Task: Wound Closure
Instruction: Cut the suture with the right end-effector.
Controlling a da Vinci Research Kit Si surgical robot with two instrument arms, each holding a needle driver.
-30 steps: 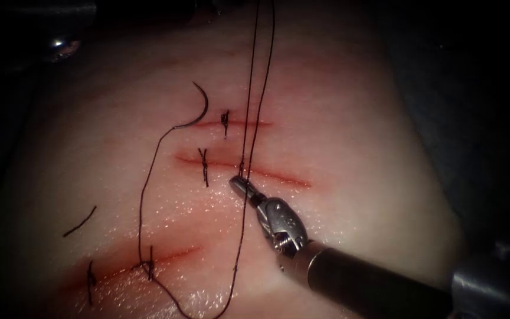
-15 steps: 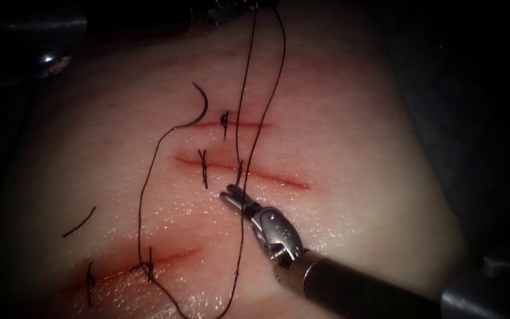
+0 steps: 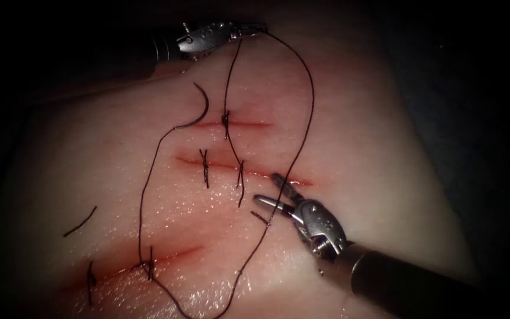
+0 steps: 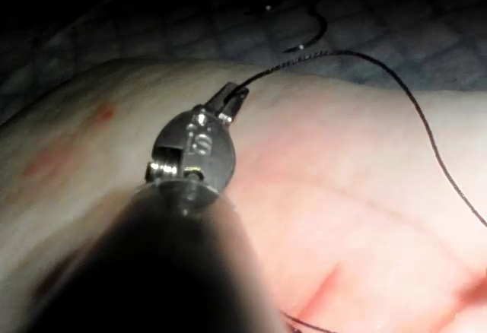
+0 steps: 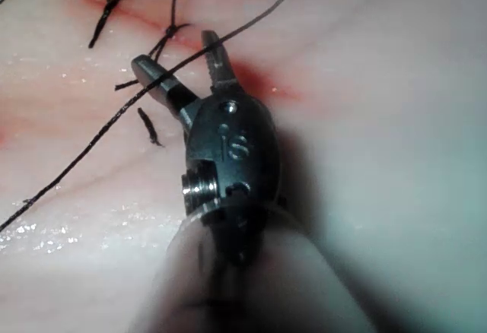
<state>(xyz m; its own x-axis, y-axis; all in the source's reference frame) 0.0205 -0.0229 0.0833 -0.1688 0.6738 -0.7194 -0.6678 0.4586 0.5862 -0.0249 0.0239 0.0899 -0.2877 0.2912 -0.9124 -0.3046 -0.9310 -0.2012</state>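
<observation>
Bench, wound closure: my L tool (image 3: 249,28) sits at the far edge of the tissue (image 3: 373,153), jaws clamped on the thread (image 3: 311,106); the L wrist view shows the strand leaving its closed tip (image 4: 232,99). From there one strand drops to a knot on the middle cut (image 3: 240,167), and another arcs out right and comes down betw the jaws of my R tool (image 3: 274,190).

R tool's jaws are spread apart, holding nothing, just right of that knot, over the right part of the middle cut; the R wrist view has the thread crossing the open jaws (image 5: 179,67). A short cut end (image 3: 259,218) lies just below the R tool's tip.

Needle (image 3: 199,109) lies free on the tissue at the left end of the far cut (image 3: 240,124), held by neither tool; I can't tell if its tip is in the tissue. Its thread runs down the left side toward the near edge, past the near cut (image 3: 149,260).

Stitches already sit on all three cuts. A loose thread scrap (image 3: 79,222) lies toward the left edge. Red fluid lines the cuts.
</observation>
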